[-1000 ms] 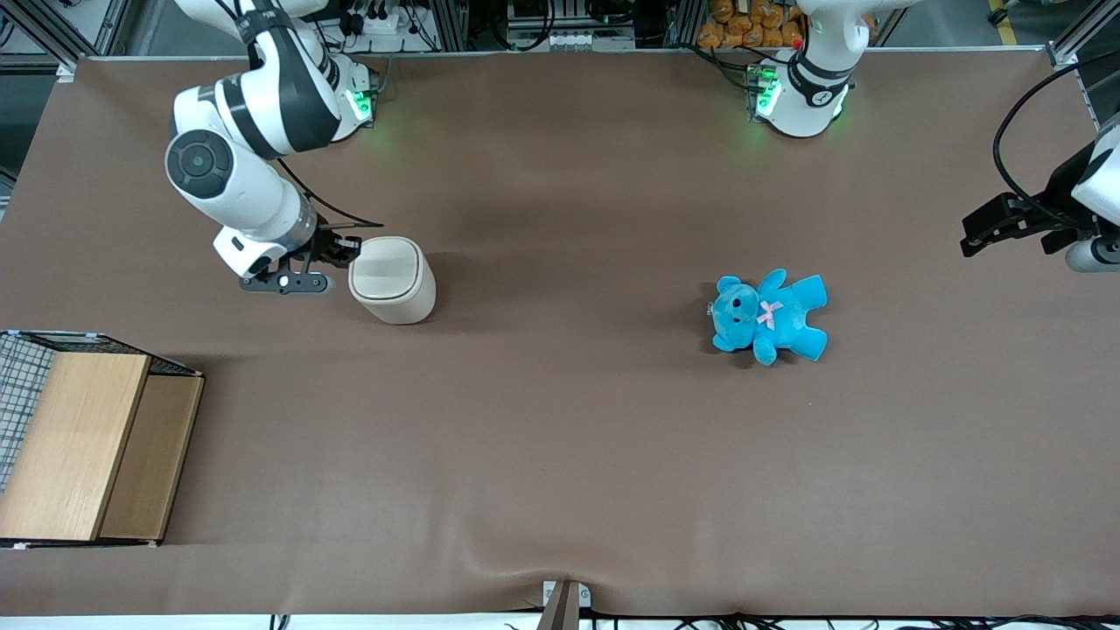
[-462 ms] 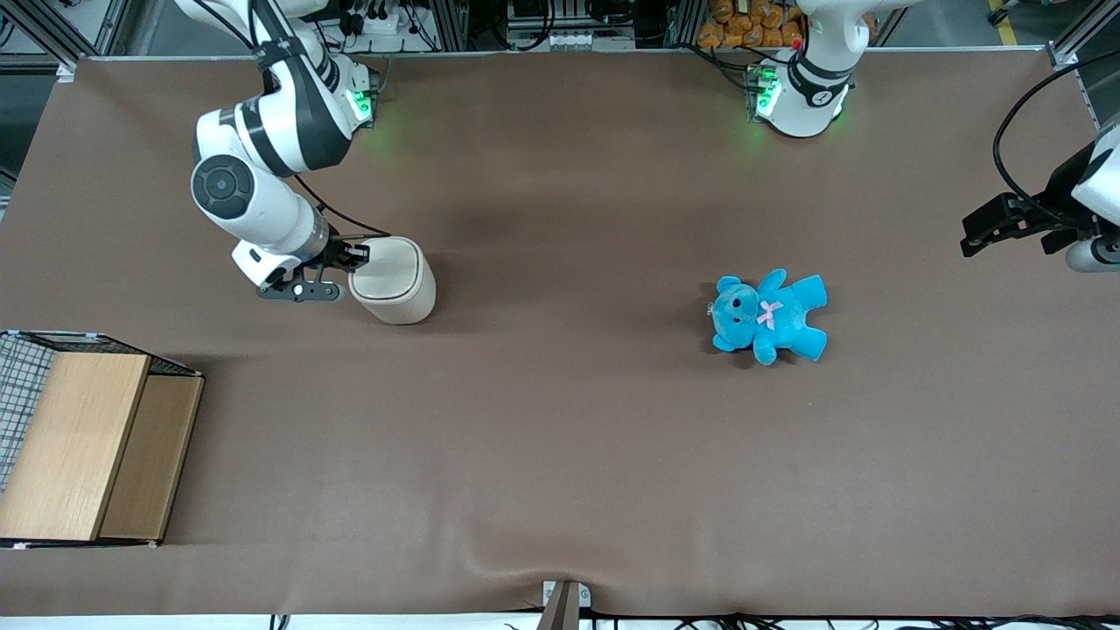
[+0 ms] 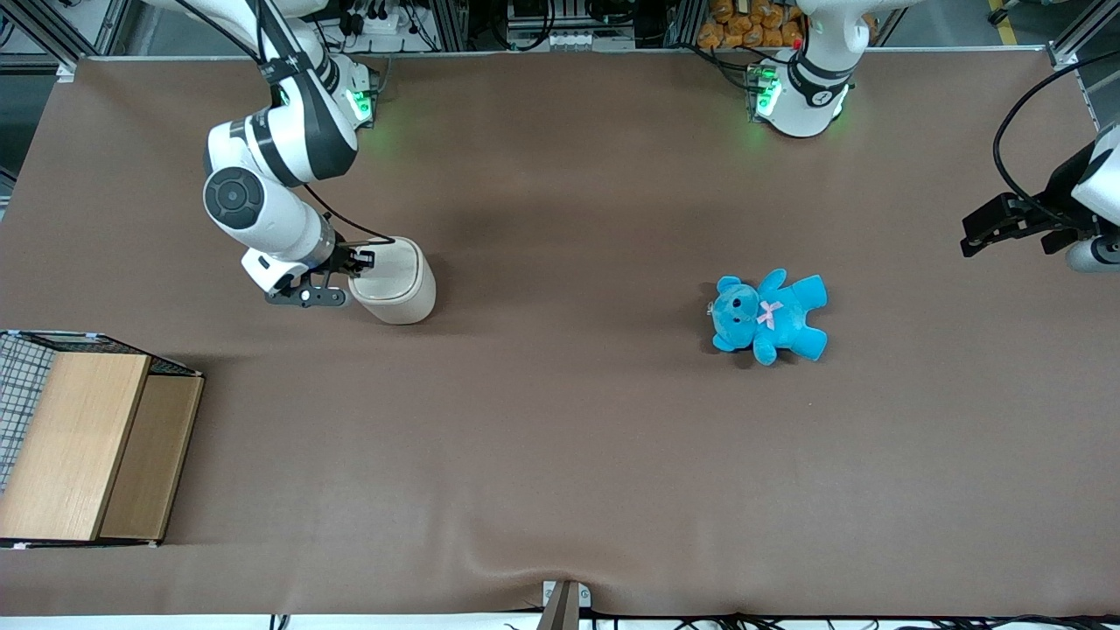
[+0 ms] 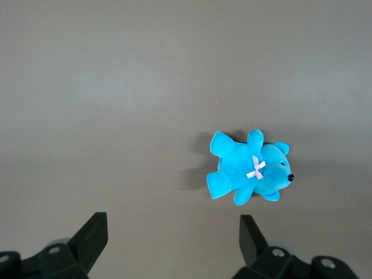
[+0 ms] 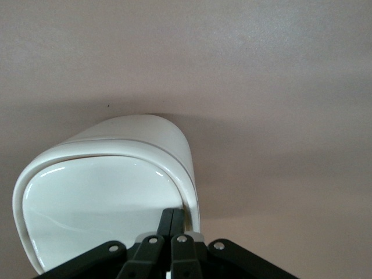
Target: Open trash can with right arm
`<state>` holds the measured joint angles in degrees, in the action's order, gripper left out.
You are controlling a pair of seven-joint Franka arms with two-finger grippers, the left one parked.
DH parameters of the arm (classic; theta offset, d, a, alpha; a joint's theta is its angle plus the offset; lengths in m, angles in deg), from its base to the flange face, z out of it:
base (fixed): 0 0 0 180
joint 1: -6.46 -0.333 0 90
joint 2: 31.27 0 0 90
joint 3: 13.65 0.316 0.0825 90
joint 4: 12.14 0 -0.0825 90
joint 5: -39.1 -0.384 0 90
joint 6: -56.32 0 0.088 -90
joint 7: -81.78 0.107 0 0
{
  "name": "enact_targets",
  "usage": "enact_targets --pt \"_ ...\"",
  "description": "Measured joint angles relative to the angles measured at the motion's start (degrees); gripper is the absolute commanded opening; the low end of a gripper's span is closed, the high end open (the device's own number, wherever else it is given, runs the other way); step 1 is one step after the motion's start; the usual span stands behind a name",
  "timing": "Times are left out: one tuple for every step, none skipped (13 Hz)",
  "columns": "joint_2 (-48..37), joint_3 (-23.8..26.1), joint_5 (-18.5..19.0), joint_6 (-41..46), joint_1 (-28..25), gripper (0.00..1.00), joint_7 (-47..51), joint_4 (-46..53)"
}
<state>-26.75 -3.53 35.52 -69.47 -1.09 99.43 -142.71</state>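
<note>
The trash can (image 3: 394,282) stands upright on the brown worktop (image 3: 560,437) in the upper left of the front view, its flat lid down and flush with the rim, so the opening is not yet made. The right arm (image 3: 262,188) reaches down from the frame's top edge, and its tool (image 3: 357,260) sits at the lid's edge on the side toward the working arm's end of the worktop, at lid height.

In the right wrist view the two fingers of the tool (image 5: 172,224) are pressed together with no gap between them, holding nothing, their tips lying on the lid just inside the raised rim of the trash can (image 5: 116,186). The lid stretches away from the tips toward the can's opposite rim.

That relation decides the move: by my reading the tips are at one end of the lid, so pressing or levering here should tip it. Which edge carries the hinge I cannot tell.
</note>
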Motion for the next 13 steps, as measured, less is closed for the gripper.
enact_targets --pt "0.0 0.0 0.0 -0.2 0.0 0.03 0.0 -0.1" --pt "0.0 0.0 0.0 -0.6 0.0 0.05 0.0 -0.2" --pt "-0.1 0.0 0.0 -0.8 0.0 0.19 0.0 -0.4" --pt "-0.2 0.0 0.0 -0.8 0.0 0.55 0.0 -0.5" --pt "-0.2 0.0 0.0 -0.5 0.0 0.9 0.0 -0.4" --pt "-0.4 0.1 0.0 0.7 0.0 1.0 0.0 0.0" --pt "-0.6 0.1 0.0 3.5 0.0 1.0 0.0 1.3" --pt "-1.0 0.1 0.0 7.5 0.0 1.0 0.1 3.6" --pt "-1.6 0.1 0.0 12.1 0.0 1.0 0.1 6.8" --pt "-2.1 0.1 0.0 16.5 0.0 1.0 0.1 10.4" --pt "-2.7 0.1 0.0 20.4 0.1 1.0 0.2 13.9" --pt "-3.0 0.0 0.0 23.9 0.4 1.0 0.2 17.5" --pt "-3.3 -0.2 0.0 26.8 0.8 1.0 0.1 20.6"
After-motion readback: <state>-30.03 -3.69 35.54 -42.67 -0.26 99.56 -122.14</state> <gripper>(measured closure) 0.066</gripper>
